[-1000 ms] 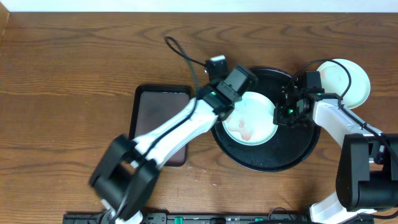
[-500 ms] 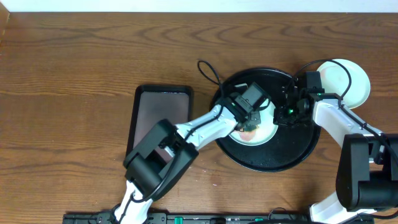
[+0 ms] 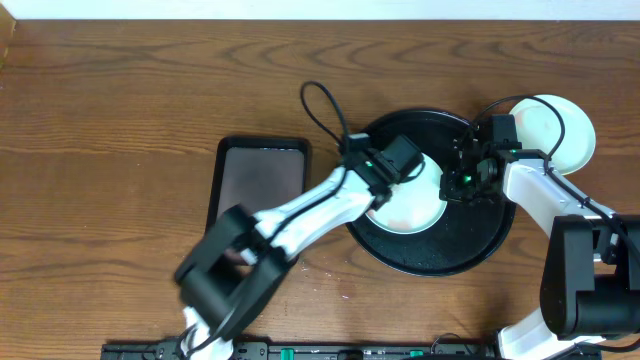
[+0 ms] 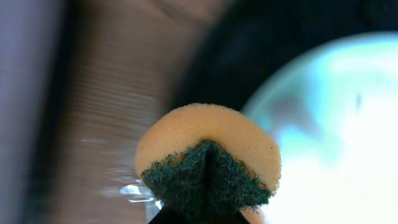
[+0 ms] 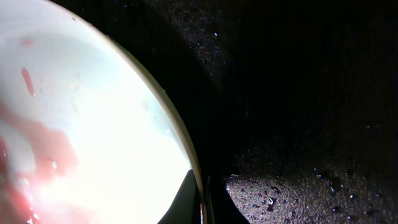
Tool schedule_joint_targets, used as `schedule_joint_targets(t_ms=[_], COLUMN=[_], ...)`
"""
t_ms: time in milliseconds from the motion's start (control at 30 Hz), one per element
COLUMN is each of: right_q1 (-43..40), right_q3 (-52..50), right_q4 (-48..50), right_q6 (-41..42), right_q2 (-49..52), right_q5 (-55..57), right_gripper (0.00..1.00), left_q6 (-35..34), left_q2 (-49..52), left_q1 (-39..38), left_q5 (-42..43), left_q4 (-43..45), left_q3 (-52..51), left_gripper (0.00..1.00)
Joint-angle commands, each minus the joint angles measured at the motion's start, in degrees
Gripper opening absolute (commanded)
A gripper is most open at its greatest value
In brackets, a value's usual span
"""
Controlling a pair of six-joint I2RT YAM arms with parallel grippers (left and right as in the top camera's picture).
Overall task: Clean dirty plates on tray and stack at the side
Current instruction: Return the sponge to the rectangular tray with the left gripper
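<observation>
The jaws of the left gripper (image 3: pixel 392 172) are clenched on a folded orange-yellow sponge with a dark green scouring face (image 4: pixel 208 163). The sponge sits over the left edge of a small, shallow, pale mint-white round plate (image 3: pixel 412 203); the left wrist view is too blurred to tell whether the two touch. The jaws of the right gripper (image 5: pixel 200 200) pinch that plate's right rim, one finger on each side of the thin edge. The plate's glossy face carries a wet red-brown smear (image 5: pixel 37 155) spread over its near left part, with a small red streak nearer the rim. It lies inside the large round glossy black tray (image 3: pixel 480 245), whose floor is speckled with water droplets (image 5: pixel 267 202). On the brown wooden surface (image 3: pixel 120 110), just outside the tray's far right rim, lies another pale round plate (image 3: pixel 560 135), and to the tray's left sits a smaller dark rectangular tray with rounded corners (image 3: pixel 255 175).
</observation>
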Motion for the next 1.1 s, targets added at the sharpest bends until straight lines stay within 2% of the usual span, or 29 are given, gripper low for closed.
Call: schedule_joint_targets(t_ms=[0, 100, 200, 367, 433, 600, 767, 867, 933, 1067], right_q1=[-0.9, -0.85, -0.33, 2.05, 4.24, 12.2, 19.02, 23.87, 25.31, 28.02], right_q3=[0.76, 4.59, 8.85, 13.27, 14.45, 15.54, 15.56, 15.54, 15.54, 15.54], right_q4=[-2.12, -7.61, -12.07, -15.06, -15.63, -15.1, -12.35, -7.65, -4.96, 1.33], right_q6=[0.66, 0.59, -1.73, -3.48, -3.45, -3.45, -5.73, -19.02, -25.62, -33.48], right_q2=[0.28, -0.02, -2.14, -9.97, -14.88, -25.44, -30.73, -31.28, -31.01, -31.04], right_q5=[4.28, 2.71, 2.49, 5.66, 12.0, 34.75, 51.54, 61.48, 66.34, 73.24], right_gripper=[0.01, 0.01, 0.01, 0.01, 0.01, 0.01, 0.01, 0.01, 0.01, 0.01], left_q6=[2.14, 2.14, 5.64, 7.82, 10.99, 19.52, 24.2, 26.86, 26.84, 26.82], left_q2=[-10.43, -18.51, -26.21, -31.28, -31.1, -29.55, -26.03, -21.14, -18.99, -14.82], left_q1=[1.6, 2.4, 5.66, 17.09, 24.02, 35.93, 41.44, 42.56, 42.56, 42.56], left_q5=[-9.35, -9.35, -9.4, -9.09, -4.9, 6.23, 11.98, 16.26, 16.26, 17.51], left_q4=[-1.97, -4.76, -9.49, -20.31, -23.8, -22.12, -20.65, -20.0, -20.0, -19.78], left_q3=[0.13, 0.13, 0.13, 0.11, -0.04, -2.56, -2.71, -2.71, -2.71, -2.71], left_gripper=[0.07, 0.07, 0.07, 0.07, 0.08, 0.07, 0.07, 0.07, 0.07, 0.08])
